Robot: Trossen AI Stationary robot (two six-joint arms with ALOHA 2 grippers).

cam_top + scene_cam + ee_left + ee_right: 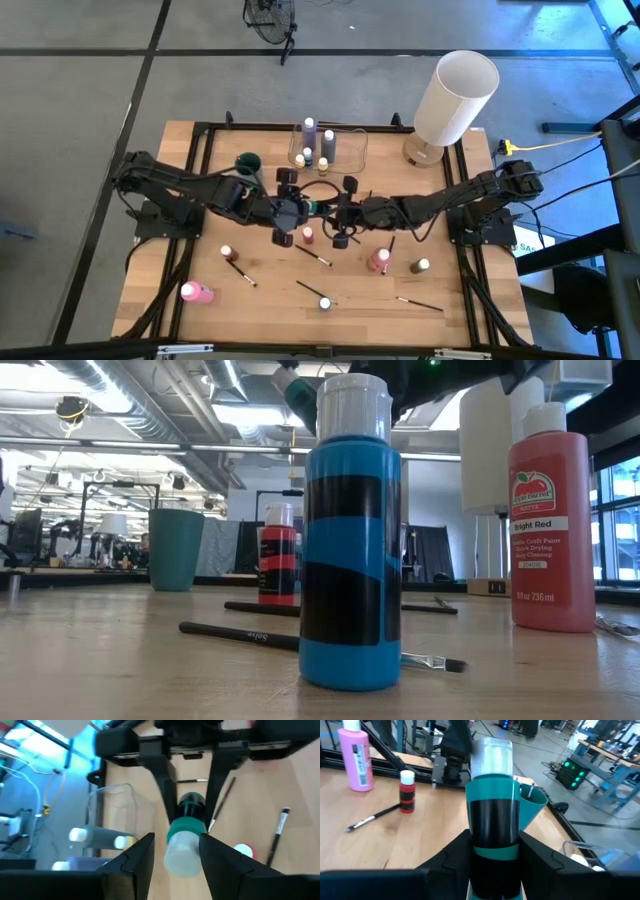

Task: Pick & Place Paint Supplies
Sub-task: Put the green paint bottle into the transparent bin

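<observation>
Seen from up high: left gripper (pixel 300 210) and right gripper (pixel 338 212) nose to nose over the middle of the table (pixel 180 240). Between them, a green paint bottle (pixel 318 207), long way running from one arm to the other. All around, more bottles and brushes lying on the wood.

Seen from table height: up at the top edge, lifted off the table, the same green bottle (pixel 300 398), tipped with its pale cap to the upper left. Down in front, a blue bottle (pixel 350 550) standing straight up, with a dark brush (pixel 240 635) lying flat behind it.

Seen from the left wrist: green bottle (pixel 186 827) lying along the line of sight, cap end nearest. Left gripper (pixel 176 845) a little open, one finger on each side of the cap, with a thin gap on one side.

Seen from the right wrist: right gripper (pixel 495 845) squeezed tight on the bottle's (pixel 494 810) dark middle. Cap pointing away, toward the other arm.
</observation>
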